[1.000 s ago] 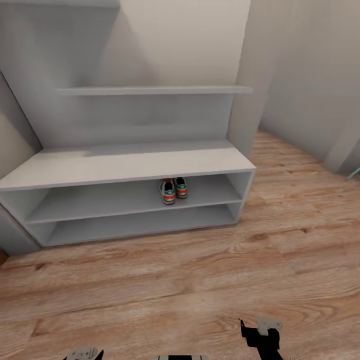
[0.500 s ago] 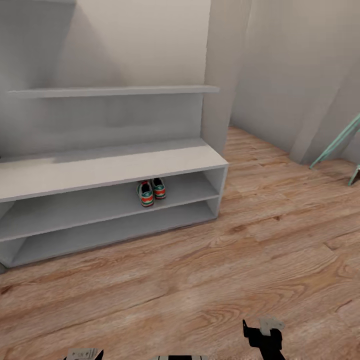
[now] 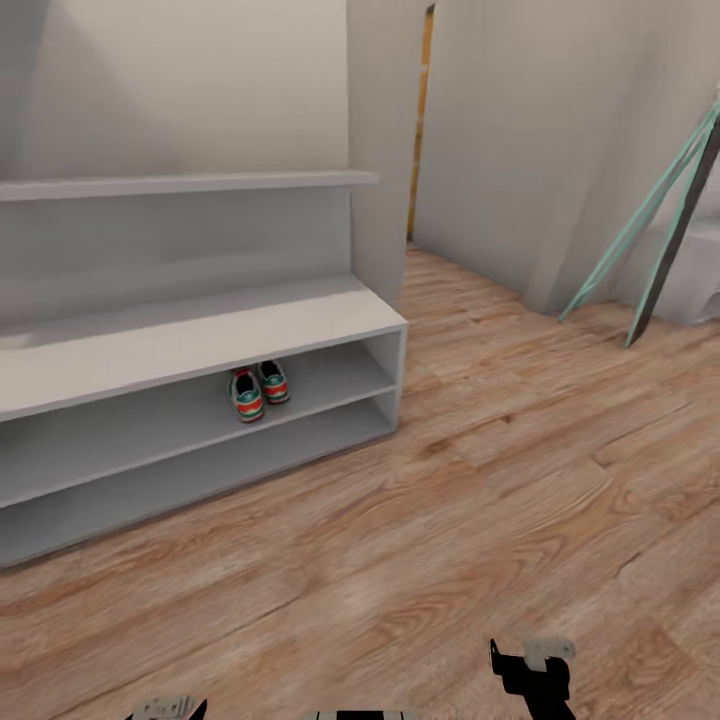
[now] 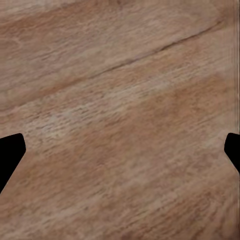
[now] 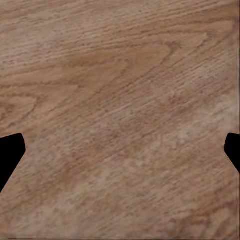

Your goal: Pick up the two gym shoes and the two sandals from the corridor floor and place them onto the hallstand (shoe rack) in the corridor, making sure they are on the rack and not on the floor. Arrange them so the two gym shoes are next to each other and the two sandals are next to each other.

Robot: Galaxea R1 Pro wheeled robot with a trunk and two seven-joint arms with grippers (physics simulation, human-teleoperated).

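The two gym shoes, one (image 3: 247, 396) beside the other (image 3: 273, 382), stand side by side with heels outward on the upper open shelf of the hallstand (image 3: 200, 340), near its right end. The two sandals are out of view. My left gripper (image 4: 120, 155) is open over bare corridor floor (image 4: 120, 100), its dark fingertips (image 4: 10, 155) far apart with nothing between them. My right gripper (image 5: 120, 155) is likewise open above the floor (image 5: 120, 90). In the head view, part of the right arm (image 3: 530, 670) shows low at the bottom edge, far from the hallstand.
Wood plank floor (image 3: 450, 520) spreads wide in front of the hallstand and off to the right. A teal and dark slanted frame (image 3: 640, 225) leans at the far right by a white object (image 3: 700, 270). A narrow gap with a yellow edge (image 3: 422, 110) opens behind the hallstand's end wall.
The head view has swung right, so the hallstand and shoes slid left in the picture and the teal frame came in. The shoes stay in the same spot on their shelf.
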